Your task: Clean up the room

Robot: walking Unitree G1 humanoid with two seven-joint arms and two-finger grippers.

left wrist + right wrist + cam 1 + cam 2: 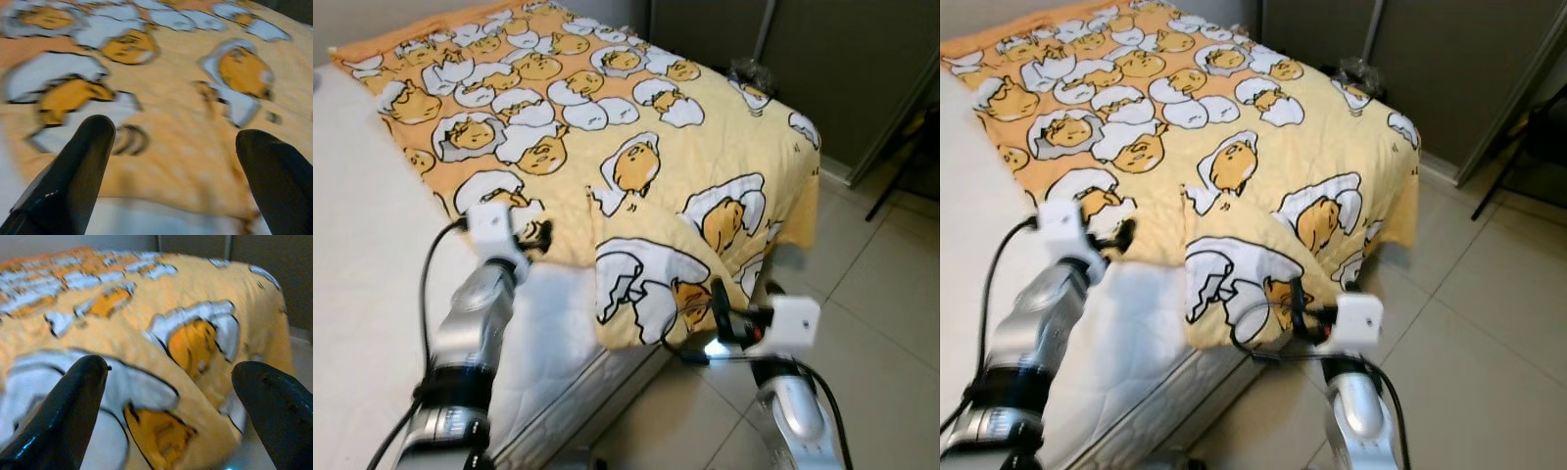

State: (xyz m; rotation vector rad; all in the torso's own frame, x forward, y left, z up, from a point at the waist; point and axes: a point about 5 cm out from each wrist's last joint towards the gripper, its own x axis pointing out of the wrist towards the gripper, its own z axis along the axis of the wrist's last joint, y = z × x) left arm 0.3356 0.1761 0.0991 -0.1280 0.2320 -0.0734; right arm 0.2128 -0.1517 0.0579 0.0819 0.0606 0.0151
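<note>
Both my grippers gape wide: left gripper (540,235) hovers over the yellow egg-print quilt's (636,147) near hem, right gripper (717,315) beside its hanging corner.

Silver arms, white wrist blocks, black cables, glossy black claw fingers (73,181).

A blanket (607,147) lies spread on the bed (372,225), its near corner hanging over the edge above the floor (881,294), with cupboards (832,59) behind.
</note>
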